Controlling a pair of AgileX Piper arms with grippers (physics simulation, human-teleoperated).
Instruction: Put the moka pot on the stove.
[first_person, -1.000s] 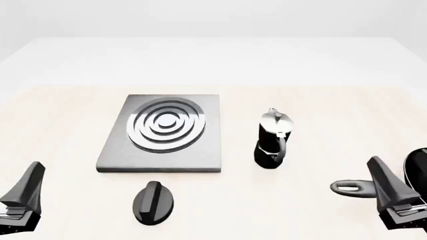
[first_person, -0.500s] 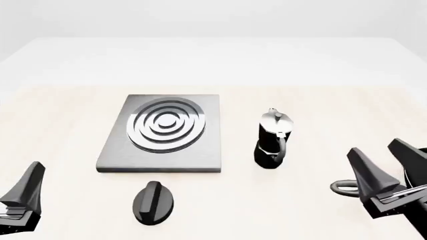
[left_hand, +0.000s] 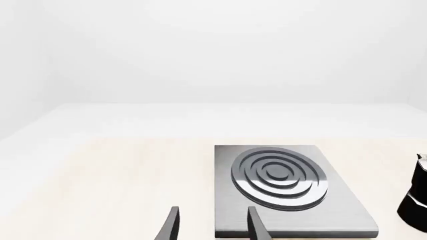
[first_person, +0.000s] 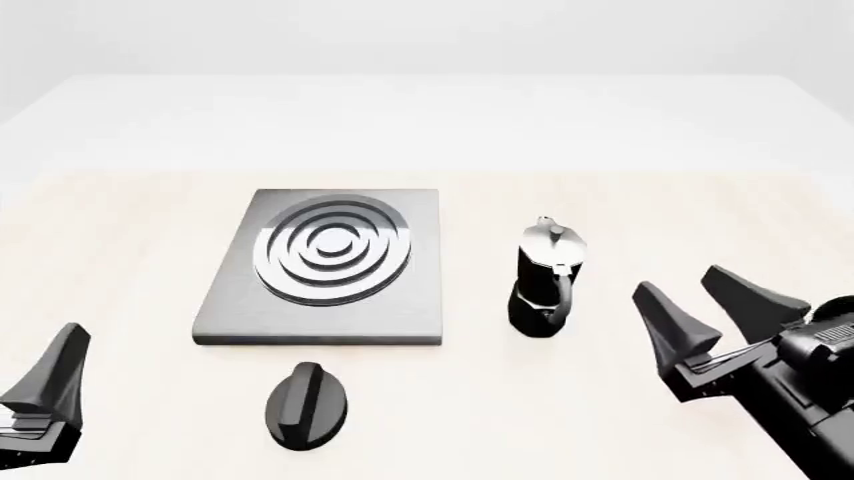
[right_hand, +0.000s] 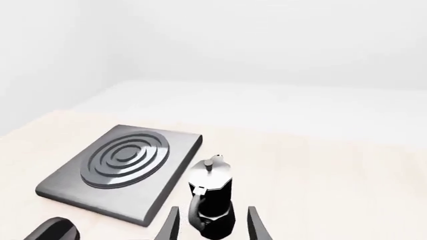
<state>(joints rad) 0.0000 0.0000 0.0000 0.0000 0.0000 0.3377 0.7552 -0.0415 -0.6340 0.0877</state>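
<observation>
The moka pot, black with a silver lid and its handle facing the near side, stands upright on the table just right of the stove, a grey slab with silver burner rings. My right gripper hovers open to the pot's right, a short gap away. In the right wrist view the moka pot sits between and just beyond the open right gripper, with the stove behind it. My left gripper is open near the stove; one of its fingers shows at the near left edge.
A black oval knob lies on the table in front of the stove's near edge and also shows as the knob in the right wrist view. The right arm fills the near right corner.
My right gripper has moved forward and left toward the moka pot, and its arm now covers the pan handle seen earlier. The left gripper, pot and stove have not moved.
</observation>
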